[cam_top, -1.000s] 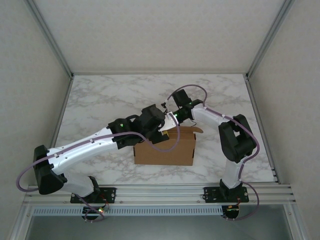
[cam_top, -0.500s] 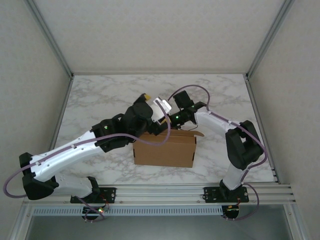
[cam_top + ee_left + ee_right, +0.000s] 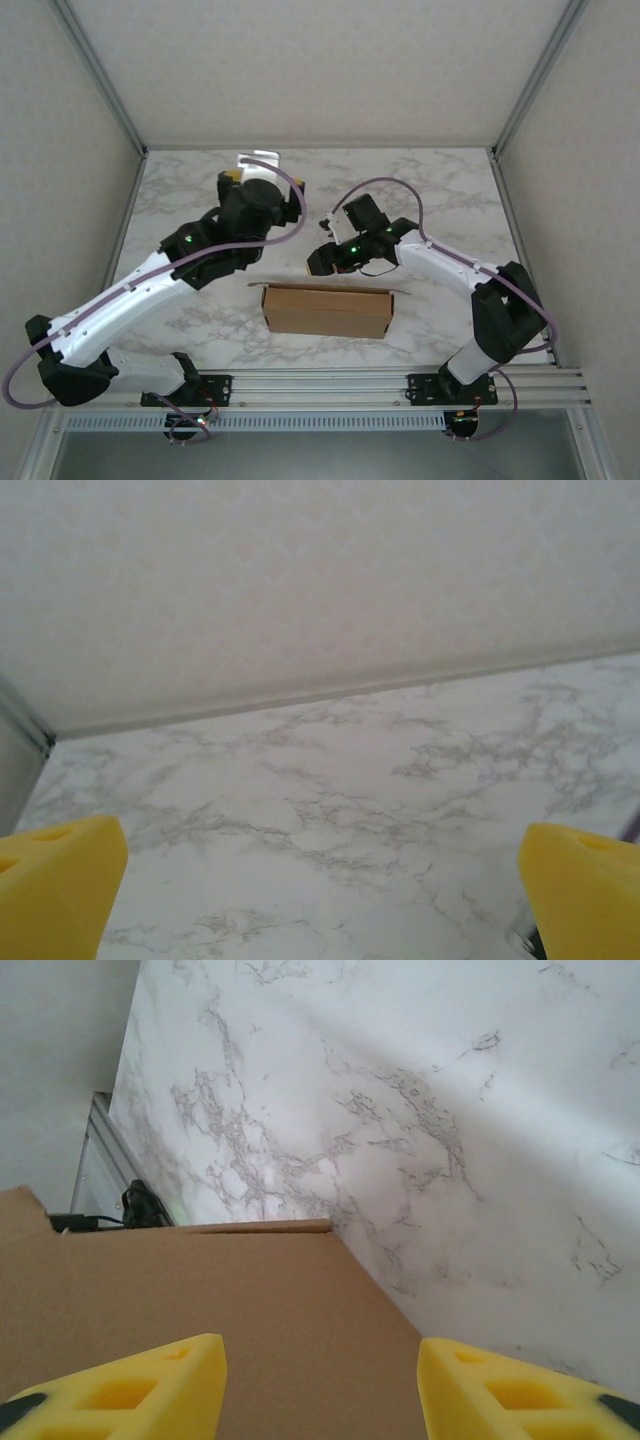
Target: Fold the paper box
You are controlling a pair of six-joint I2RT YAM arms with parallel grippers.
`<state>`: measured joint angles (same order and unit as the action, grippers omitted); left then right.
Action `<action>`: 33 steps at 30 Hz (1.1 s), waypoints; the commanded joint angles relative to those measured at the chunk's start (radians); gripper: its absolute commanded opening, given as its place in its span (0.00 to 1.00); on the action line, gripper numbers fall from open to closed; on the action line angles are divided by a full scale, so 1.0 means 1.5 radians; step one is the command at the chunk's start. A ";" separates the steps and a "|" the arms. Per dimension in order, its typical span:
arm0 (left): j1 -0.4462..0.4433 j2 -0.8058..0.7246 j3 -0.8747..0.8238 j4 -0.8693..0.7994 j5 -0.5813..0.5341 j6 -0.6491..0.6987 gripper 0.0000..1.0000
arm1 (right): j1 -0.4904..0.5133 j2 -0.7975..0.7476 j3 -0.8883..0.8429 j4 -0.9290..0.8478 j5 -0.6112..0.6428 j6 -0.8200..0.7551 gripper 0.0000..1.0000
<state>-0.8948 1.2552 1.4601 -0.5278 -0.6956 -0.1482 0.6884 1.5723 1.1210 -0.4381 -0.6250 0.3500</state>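
Paper box [image 3: 328, 310] lies not yet closed on the counter [image 3: 450, 190]; left jaws and right jaws released, empty; folding apparently nearly complete

The right hand [image 3: 318, 1362], fingers [image 3: 130, 1380] spread, hangs over the paper box [image 3: 200, 1290] on the marble table [image 3: 450, 1110]

No text, label, brand, number or sign can be read. The paper box [image 3: 190, 1300], seen between the fingers [image 3: 140, 1385] of the right gripper [image 3: 322, 1370], is plain brown. The table [image 3: 350, 810] beyond the left gripper [image 3: 320, 880] bears only grey veining.
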 commanded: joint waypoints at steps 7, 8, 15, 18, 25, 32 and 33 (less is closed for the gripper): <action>0.069 -0.042 -0.034 -0.008 0.152 -0.160 1.00 | 0.020 -0.056 -0.009 -0.021 0.102 -0.031 0.54; 0.071 -0.040 -0.035 -0.010 0.171 -0.162 1.00 | 0.019 -0.063 -0.009 -0.027 0.114 -0.036 0.54; 0.072 -0.049 -0.058 -0.012 0.212 -0.196 1.00 | 0.033 -0.166 -0.042 -0.070 0.224 -0.058 0.54; 0.071 -0.058 -0.080 0.003 0.264 -0.220 1.00 | 0.033 -0.230 -0.065 -0.091 0.272 -0.056 0.44; 0.055 -0.056 -0.142 0.040 0.363 -0.268 1.00 | 0.035 -0.305 -0.103 -0.131 0.268 -0.050 0.32; 0.020 -0.050 -0.164 0.038 0.370 -0.287 1.00 | 0.123 -0.322 -0.148 -0.119 0.318 -0.049 0.28; 0.015 -0.050 -0.169 0.038 0.371 -0.290 1.00 | 0.134 -0.326 -0.153 -0.119 0.338 -0.054 0.28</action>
<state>-0.8536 1.1881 1.2278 -0.4885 -0.1669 -0.5488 0.8494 1.1042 0.9192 -0.5911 -0.1921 0.2790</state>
